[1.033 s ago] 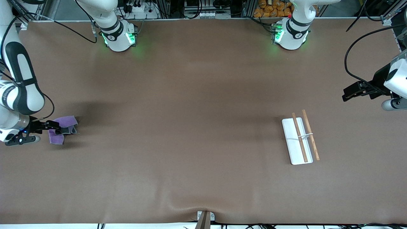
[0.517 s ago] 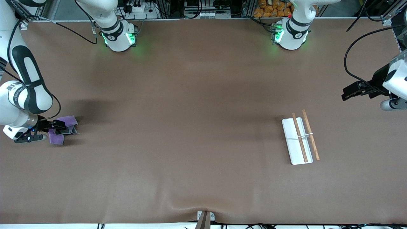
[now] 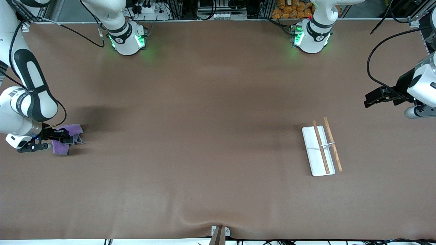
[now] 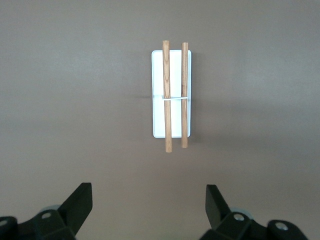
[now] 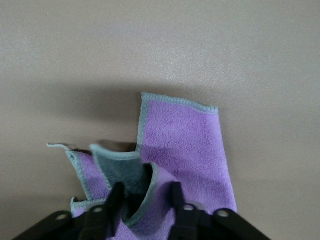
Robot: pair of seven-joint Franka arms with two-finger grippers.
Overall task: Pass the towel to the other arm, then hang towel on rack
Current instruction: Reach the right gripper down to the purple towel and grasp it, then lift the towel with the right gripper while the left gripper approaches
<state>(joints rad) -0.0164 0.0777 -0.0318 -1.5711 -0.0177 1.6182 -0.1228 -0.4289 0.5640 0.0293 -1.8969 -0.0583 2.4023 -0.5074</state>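
Note:
The purple towel (image 3: 73,129) lies crumpled on the table at the right arm's end, its grey reverse showing in a raised fold. In the right wrist view the towel (image 5: 185,145) fills the space between my fingers. My right gripper (image 3: 66,137) (image 5: 146,195) is low on the table, closing on that fold. The rack (image 3: 315,149) is a white tray base with two brown rods, toward the left arm's end. My left gripper (image 3: 368,102) (image 4: 148,200) is open and empty, up in the air over bare table beside the rack (image 4: 159,115).
Both arm bases (image 3: 127,39) (image 3: 310,37) stand along the table edge farthest from the front camera. A small bracket (image 3: 219,233) sits at the nearest edge. A brown cloth covers the table (image 3: 204,136).
My right arm's wrist has shifted a little toward the towel and its elbow has swung. My left gripper has drifted slightly toward the table's middle. The towel stays in place.

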